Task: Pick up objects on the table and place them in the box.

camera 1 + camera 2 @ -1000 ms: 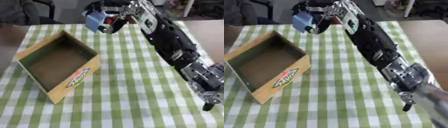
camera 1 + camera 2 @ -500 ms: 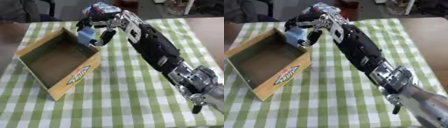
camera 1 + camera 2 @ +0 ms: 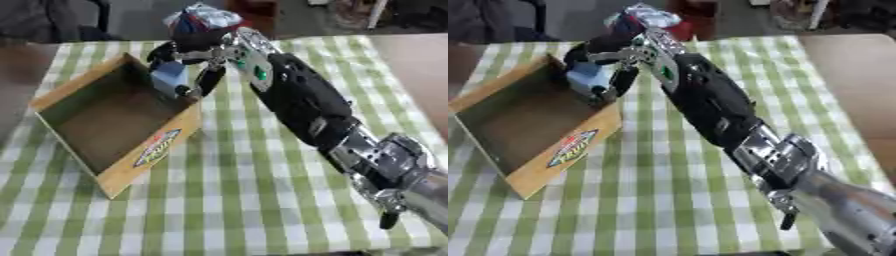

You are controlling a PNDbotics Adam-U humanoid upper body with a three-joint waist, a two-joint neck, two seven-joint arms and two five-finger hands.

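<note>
Presently the right hand (image 3: 197,60) is extended across the surface (image 3: 262,200) from the right side, its fingers curled around a small pale blue object (image 3: 170,80). The object hangs at the far right corner of the cardboard box (image 3: 114,120), just over the rim and partly above the open interior; whether it touches the wall cannot be determined. That position is consistent with a placement in progress: the hand carries the item high enough to clear the rim before release. The box interior appears bare brown, with a printed label on its outer front wall. The left hand is not in view. A green-and-white checked cloth covers the surface, with no other loose items visible on it. Beyond the far edge, dark furniture and a red item show indistinctly.
</note>
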